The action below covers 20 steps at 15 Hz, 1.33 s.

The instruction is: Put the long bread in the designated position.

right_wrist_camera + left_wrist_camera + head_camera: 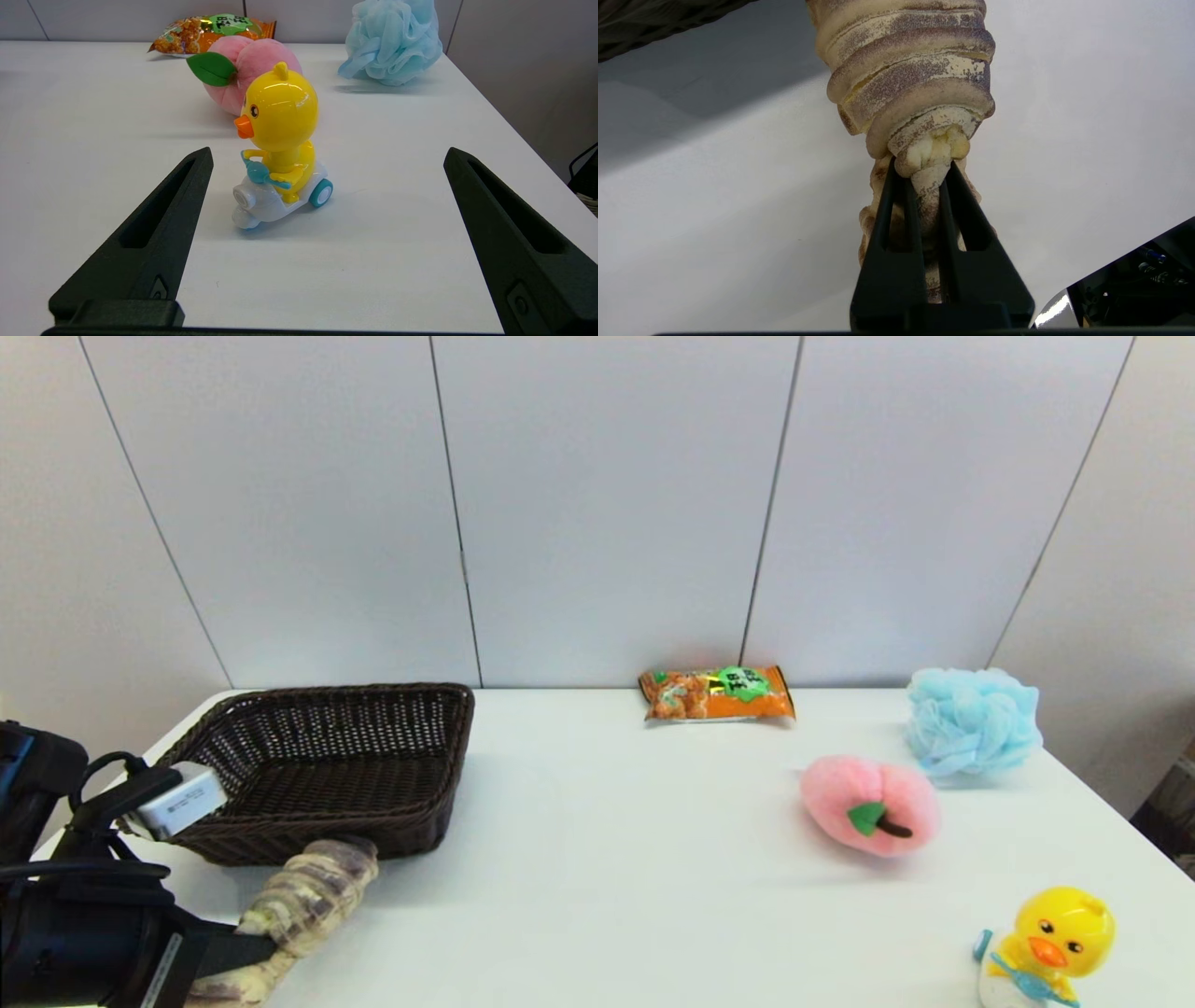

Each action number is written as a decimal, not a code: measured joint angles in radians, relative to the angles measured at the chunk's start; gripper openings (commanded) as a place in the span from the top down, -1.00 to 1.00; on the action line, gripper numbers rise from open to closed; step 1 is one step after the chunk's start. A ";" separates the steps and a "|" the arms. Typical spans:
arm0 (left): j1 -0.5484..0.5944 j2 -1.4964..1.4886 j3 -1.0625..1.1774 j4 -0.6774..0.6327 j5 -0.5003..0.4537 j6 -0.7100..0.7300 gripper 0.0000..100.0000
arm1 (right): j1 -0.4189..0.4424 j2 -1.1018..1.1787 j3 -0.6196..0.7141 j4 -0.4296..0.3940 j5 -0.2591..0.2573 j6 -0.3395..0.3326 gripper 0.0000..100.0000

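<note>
One left gripper (927, 179) pinches the long bread (308, 901) near its middle at the desk's (607, 859) near-left corner, just before the wicker basket (327, 770), probably its destination; the right gripper (327, 161) waits, fingers spread.

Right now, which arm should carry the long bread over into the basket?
Left. Its hand is already shut on the long bread, right beside the basket. The right hand is open, far across the table by the duck toy.
</note>
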 measured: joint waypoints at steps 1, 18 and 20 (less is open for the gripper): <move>0.003 -0.002 0.001 0.001 0.000 0.000 -1.00 | 0.000 0.000 0.000 0.000 0.000 0.000 -1.00; 0.005 -0.125 -0.005 -0.005 0.000 0.011 -1.00 | 0.000 0.000 0.000 0.000 0.000 0.000 -1.00; 0.005 -0.190 -0.006 -0.029 0.000 0.011 -1.00 | 0.000 0.000 0.000 0.000 0.000 0.000 -1.00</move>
